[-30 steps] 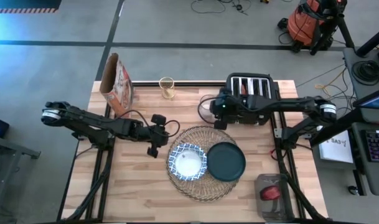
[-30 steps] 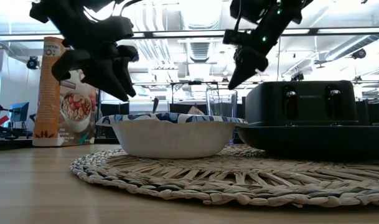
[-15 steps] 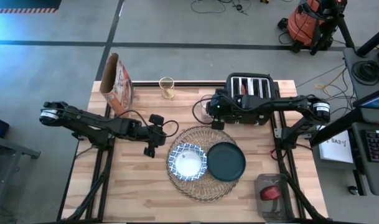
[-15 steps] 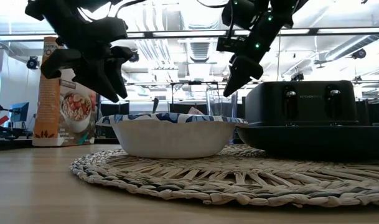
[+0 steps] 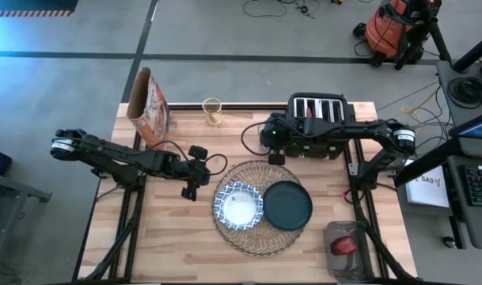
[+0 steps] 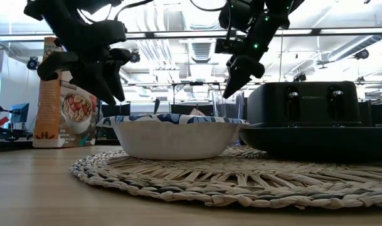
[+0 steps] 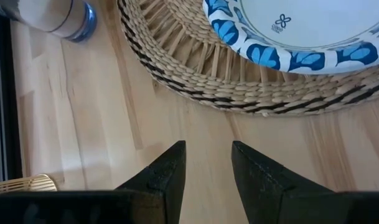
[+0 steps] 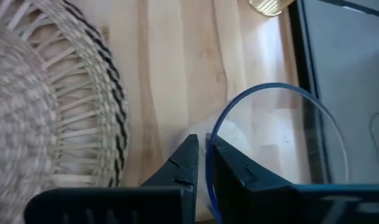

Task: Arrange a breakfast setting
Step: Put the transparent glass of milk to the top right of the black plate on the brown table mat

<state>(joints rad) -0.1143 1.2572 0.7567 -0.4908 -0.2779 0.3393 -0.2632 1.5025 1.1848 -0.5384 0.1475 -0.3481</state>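
— Glass [image 8: 273, 155], by the toaster [image 5: 320, 119] on the table [image 5: 169, 229]: is it pinched?
— Yes, right gripper [image 8: 203, 163] clamps its rim. Left gripper [image 7: 208, 165], parted, empty, hangs beside the placemat [image 5: 260, 207].

Table [image 5: 169, 237]: pale wood, matt, showing grain. Placemat [image 5: 260, 241]: rough woven straw. Bowl [image 6: 172, 135]: printed paper. Glass [image 8: 282, 155]: clear, smooth. Toaster [image 6: 313, 103]: matt black.
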